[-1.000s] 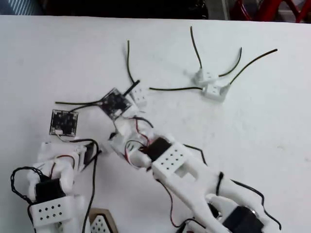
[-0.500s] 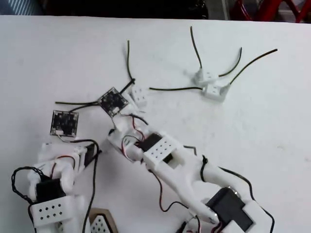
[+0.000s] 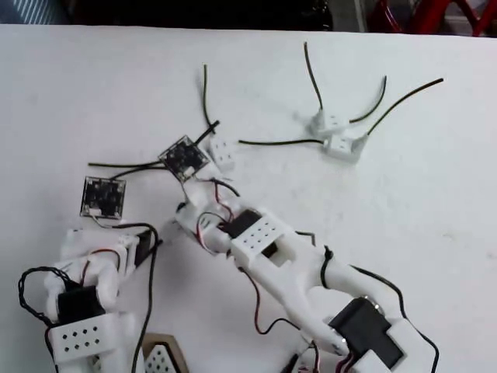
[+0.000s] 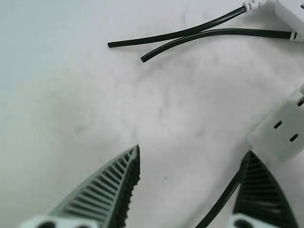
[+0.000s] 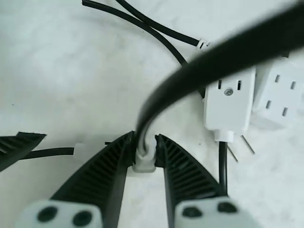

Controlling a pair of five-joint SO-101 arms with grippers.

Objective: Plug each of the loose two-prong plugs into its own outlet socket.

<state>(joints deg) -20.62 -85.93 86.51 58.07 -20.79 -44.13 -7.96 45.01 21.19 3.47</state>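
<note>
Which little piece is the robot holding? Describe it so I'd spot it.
On the white table, follow the right arm reaching in from the lower right. Its jaws are shut on a small white plug with a black cord arching up; every other white piece lies loose on the table.

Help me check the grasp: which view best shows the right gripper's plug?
Right wrist view: the plug sits pinched in the right gripper, cord rising. High view: the arm covers most of it. Left wrist view faces a socket block.
</note>
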